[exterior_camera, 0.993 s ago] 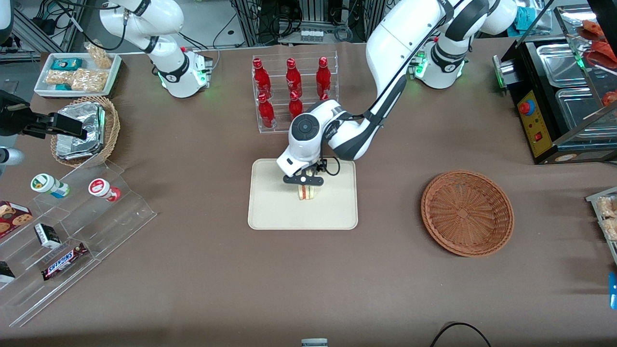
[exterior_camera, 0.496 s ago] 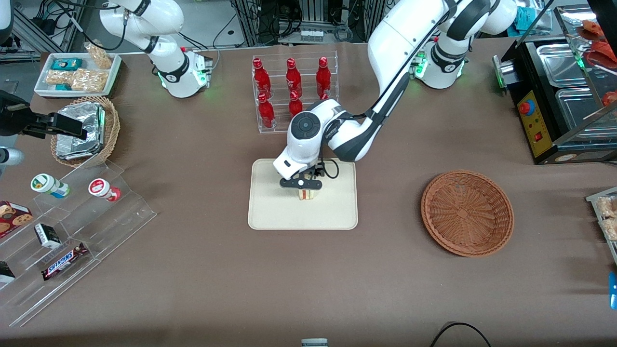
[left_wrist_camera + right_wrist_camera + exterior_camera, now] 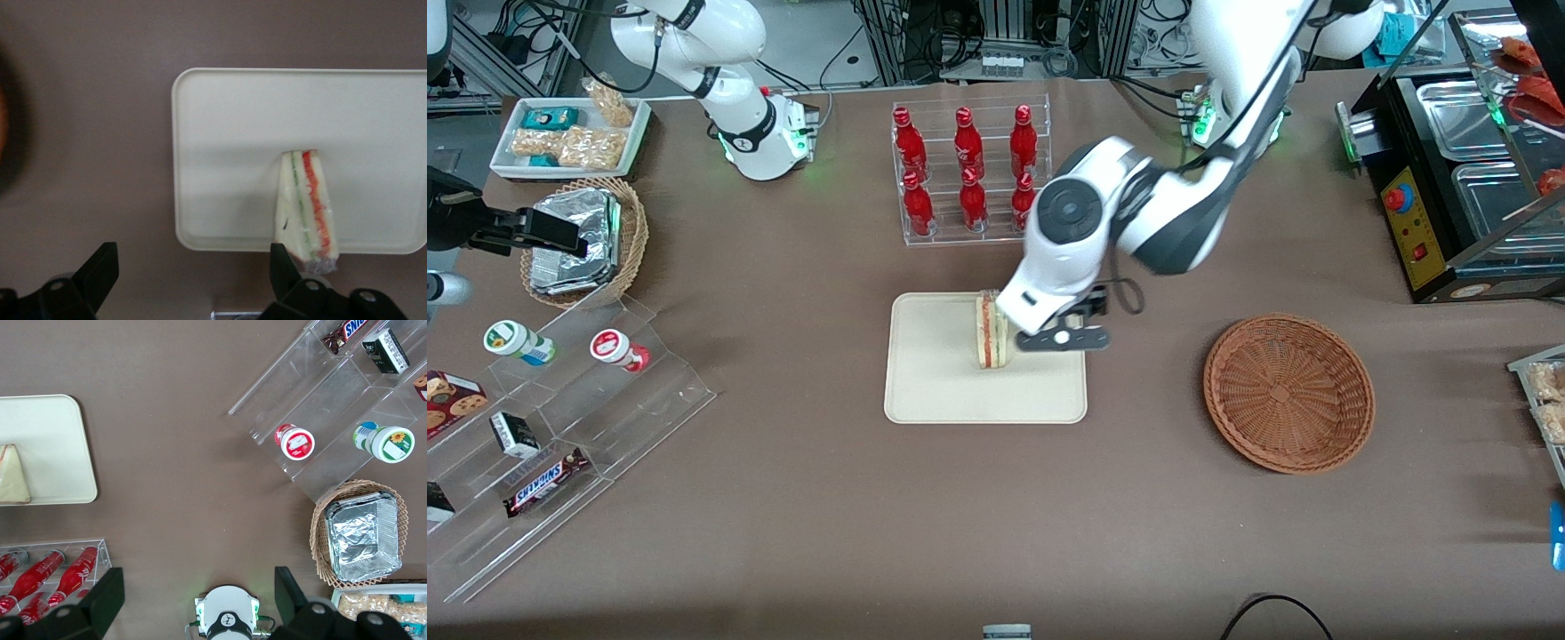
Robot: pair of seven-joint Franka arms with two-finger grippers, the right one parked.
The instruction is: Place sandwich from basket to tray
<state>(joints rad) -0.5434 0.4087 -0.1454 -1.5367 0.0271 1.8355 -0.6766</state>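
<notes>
Front view, sandwich (image 3: 991, 330): stands on edge on the tray (image 3: 934, 391).
Front view, gripper (image 3: 1064, 339): above the tray's edge, toward the basket (image 3: 1288, 392).
Wrist view, gripper (image 3: 190, 277): fingers (image 3: 100, 268) spread apart, holding nothing.
Wrist view, sandwich (image 3: 305, 207): on the tray (image 3: 227, 133), near its rim.

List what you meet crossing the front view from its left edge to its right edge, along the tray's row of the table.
Clear tiered display stand → tray → sandwich, standing on the tray → hand, open, over the tray's edge nearest the basket → basket, with nothing in it.
</notes>
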